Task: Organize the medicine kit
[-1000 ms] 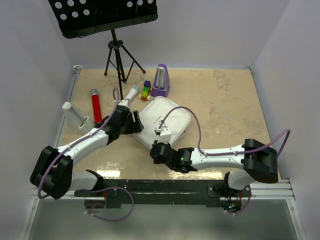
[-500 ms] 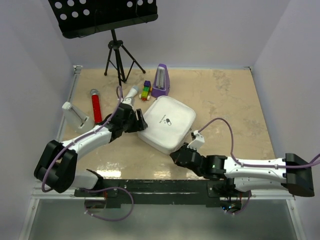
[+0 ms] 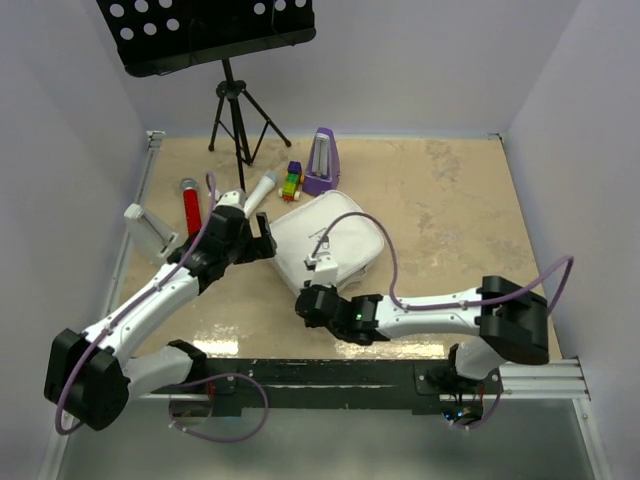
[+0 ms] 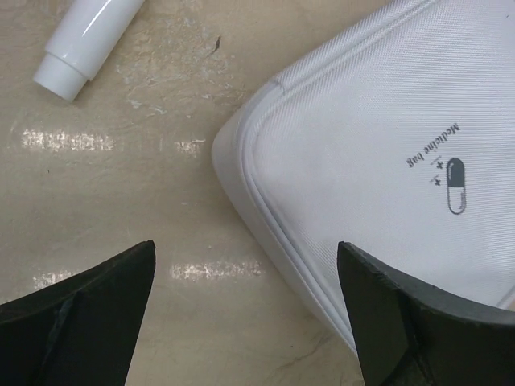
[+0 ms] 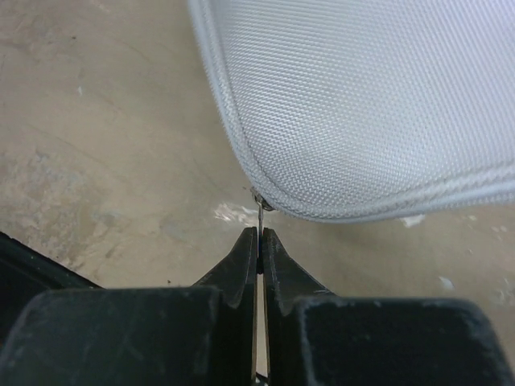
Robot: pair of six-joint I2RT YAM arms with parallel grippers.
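Observation:
The medicine kit [image 3: 340,235], a white rounded-square zipped case with a small dark pill logo, lies closed in the middle of the table. My right gripper [image 3: 305,300] is at its near left corner, shut on the metal zipper pull [image 5: 261,206]. In the right wrist view the gripper [image 5: 259,235] pinches the pull just below the case's edge [image 5: 362,96]. My left gripper [image 3: 265,238] is open and empty at the case's left corner. In the left wrist view the gripper [image 4: 245,251] straddles the edge of the case [image 4: 386,137], well above the table.
A white tube [image 3: 262,186], also in the left wrist view [image 4: 88,36], lies behind the left gripper. A red tube [image 3: 190,210], a white holder [image 3: 150,232], a coloured toy [image 3: 291,182], the purple metronome [image 3: 321,160] and a music stand's tripod [image 3: 235,115] stand at the back left.
My right gripper has swung left with the case's near left corner. The case has turned slightly. My left gripper has drawn back a little to the left.

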